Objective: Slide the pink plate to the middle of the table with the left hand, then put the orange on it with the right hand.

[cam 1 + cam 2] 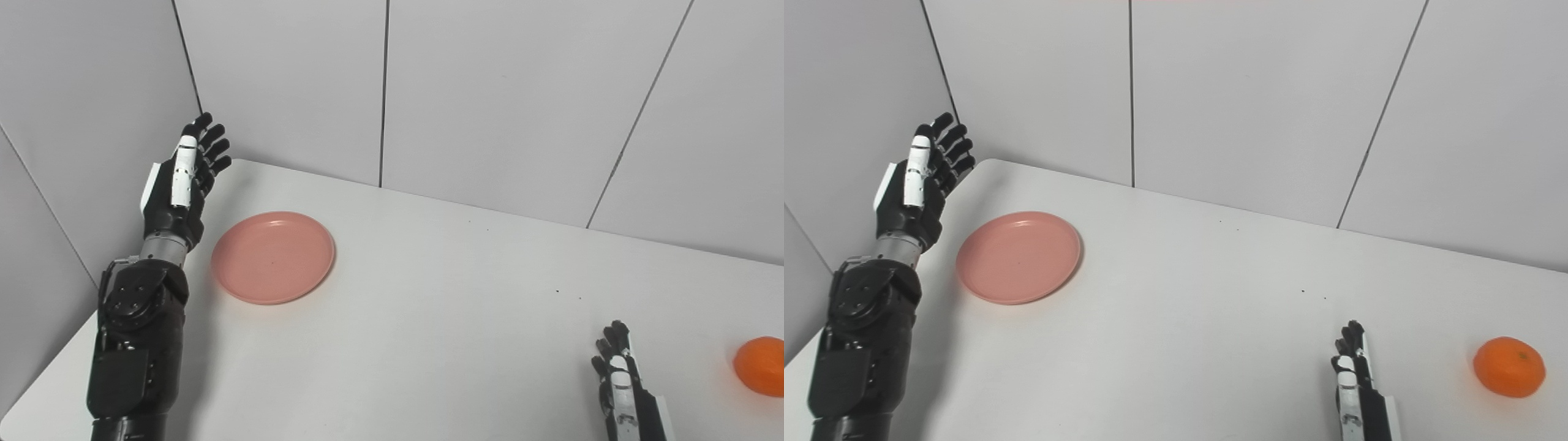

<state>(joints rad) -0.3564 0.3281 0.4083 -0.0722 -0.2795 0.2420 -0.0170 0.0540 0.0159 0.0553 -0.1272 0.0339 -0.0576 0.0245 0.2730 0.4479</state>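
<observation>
The pink plate [273,256] lies flat on the white table [429,306], toward its left side. My left hand [184,180] is raised just left of the plate, fingers stretched upward and apart, holding nothing and not touching the plate. The orange [1509,366] rests on the table at the near right. My right hand [1355,380] comes up from the bottom edge, left of the orange and apart from it, fingers extended and empty.
Grey panelled walls [490,92] close in the table at the back and on the left. The table's left edge runs close beside my left forearm [131,349].
</observation>
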